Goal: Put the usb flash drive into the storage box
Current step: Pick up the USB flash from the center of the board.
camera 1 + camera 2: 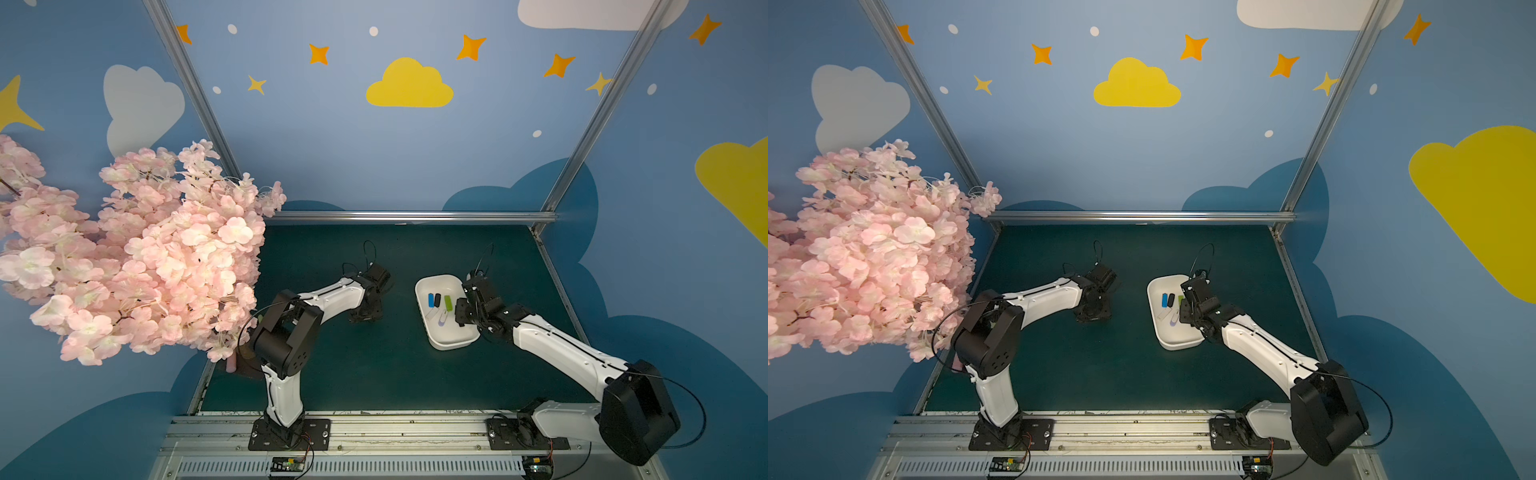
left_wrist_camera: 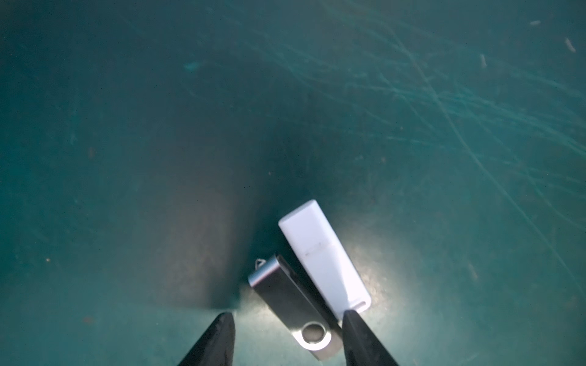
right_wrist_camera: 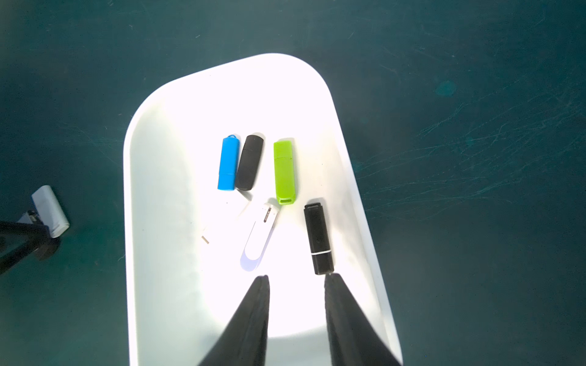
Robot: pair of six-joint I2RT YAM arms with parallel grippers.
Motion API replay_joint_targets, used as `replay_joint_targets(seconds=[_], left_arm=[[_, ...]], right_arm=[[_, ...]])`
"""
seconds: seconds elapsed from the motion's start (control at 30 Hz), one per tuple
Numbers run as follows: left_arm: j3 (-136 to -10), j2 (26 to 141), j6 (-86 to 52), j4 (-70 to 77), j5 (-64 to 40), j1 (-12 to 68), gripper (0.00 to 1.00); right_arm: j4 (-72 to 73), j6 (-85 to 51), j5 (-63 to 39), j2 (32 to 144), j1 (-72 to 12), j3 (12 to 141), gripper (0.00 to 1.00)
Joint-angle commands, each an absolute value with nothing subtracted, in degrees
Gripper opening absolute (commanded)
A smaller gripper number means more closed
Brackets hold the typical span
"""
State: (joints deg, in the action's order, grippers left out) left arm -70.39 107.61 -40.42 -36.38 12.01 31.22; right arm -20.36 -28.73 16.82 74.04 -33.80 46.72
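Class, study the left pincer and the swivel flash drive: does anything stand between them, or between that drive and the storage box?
Nothing between them: the open left pincer straddles the swivel drive, a white drive alongside. The mat toward the storage box is bare, but the right pincer hangs over the box itself.

in both top views the black-and-white right arm (image 1: 490,311) hides the shallow white plastic storage box (image 1: 428,284) at its 3 o'clock rim. in the right wrist view glare washes out a white flash drive (image 3: 225,218) inside.
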Motion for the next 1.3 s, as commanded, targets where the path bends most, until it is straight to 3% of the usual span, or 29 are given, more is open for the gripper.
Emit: replay_joint_targets(seconds=[0.0,0.83,1.27], left_arm=[[-70.79,108.26,-40.22,-37.00,13.32,30.89,0.57],[-66.70,106.67,-37.53,-34.92,12.37,29.08,0.52],[-69.43,111.70,-36.66,-34.54,12.24,29.14,0.28]], right_arm=[[-20.15,-29.18,16.28,74.57,-33.62,48.52,0.35],[-20.93,-29.09,14.60,77.39,-33.63,49.83,0.34],[-21.26,-29.09,14.41,78.66,-33.62,50.48,0.34]])
